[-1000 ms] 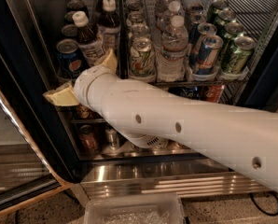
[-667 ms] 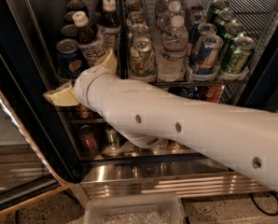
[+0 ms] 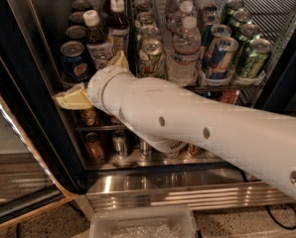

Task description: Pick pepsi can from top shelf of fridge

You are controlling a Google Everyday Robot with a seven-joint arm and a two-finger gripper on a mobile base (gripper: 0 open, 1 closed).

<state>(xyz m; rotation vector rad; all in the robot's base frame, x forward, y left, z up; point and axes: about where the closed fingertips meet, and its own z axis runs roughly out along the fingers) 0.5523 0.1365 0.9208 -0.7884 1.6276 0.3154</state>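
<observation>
The pepsi can, dark blue with a silver top, stands at the front left of the top shelf in the fridge, with more dark cans behind it. My gripper is open at the shelf's front edge, just right of and below the can. One yellowish finger points left under the can. The other finger rises between a dark bottle and the neighbouring cans. My white arm comes in from the lower right and hides much of the shelf below.
On the top shelf stand water bottles, slim blue-and-silver cans and green cans. A lower rack holds red and orange cans. The glass door stands open at left. A clear bin sits on the floor.
My arm and gripper have shifted slightly to the right. Nothing has been taken hold of.
</observation>
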